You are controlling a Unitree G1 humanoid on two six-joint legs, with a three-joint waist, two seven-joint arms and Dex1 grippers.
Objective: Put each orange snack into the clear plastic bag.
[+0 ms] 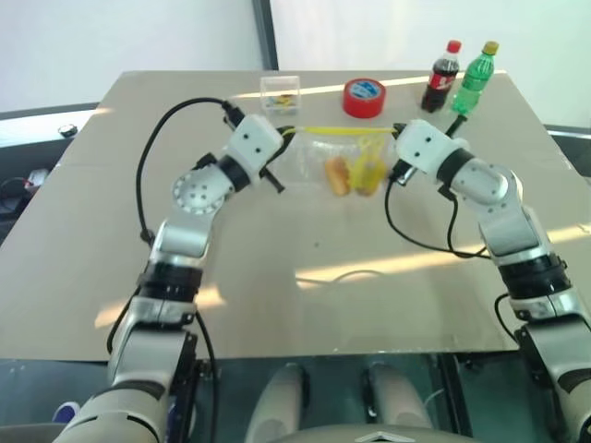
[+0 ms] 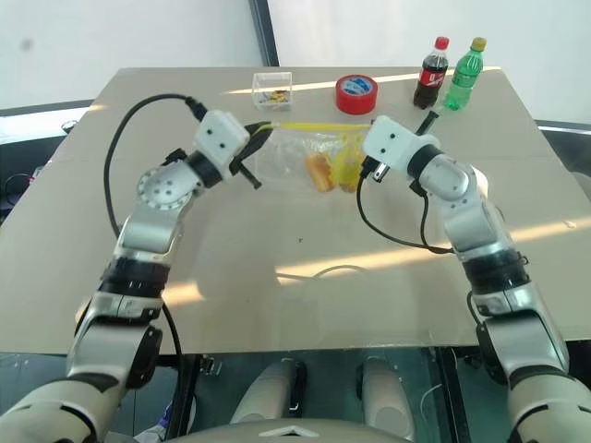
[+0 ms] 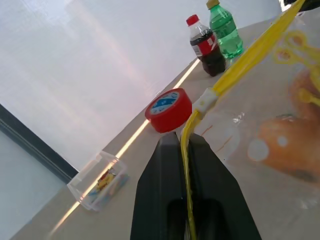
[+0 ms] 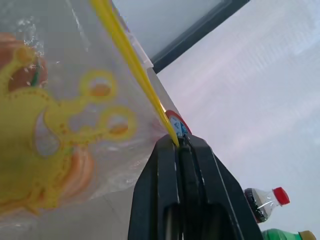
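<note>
The clear plastic bag (image 1: pixel 319 157) hangs above the tan table, stretched between my two grippers by its yellow strip (image 3: pixel 250 55). My left gripper (image 3: pixel 183 141) is shut on the strip's left end. The strip's right end is pinched in my right gripper (image 4: pixel 178 143), which is also shut. Two orange snacks (image 1: pixel 338 175) (image 3: pixel 287 142) lie inside the bag at its lower middle, partly behind a yellow print (image 4: pixel 55 130). In the head views the left gripper (image 1: pixel 283 137) and right gripper (image 1: pixel 393 140) face each other across the bag.
At the table's far side stand a red tape roll (image 1: pixel 364 97), a cola bottle (image 1: pixel 441 77), a green bottle (image 1: pixel 475 78) and a small clear box (image 1: pixel 280 92). Black cables loop from both wrists. The tan table (image 1: pixel 305 277) spreads out below the bag.
</note>
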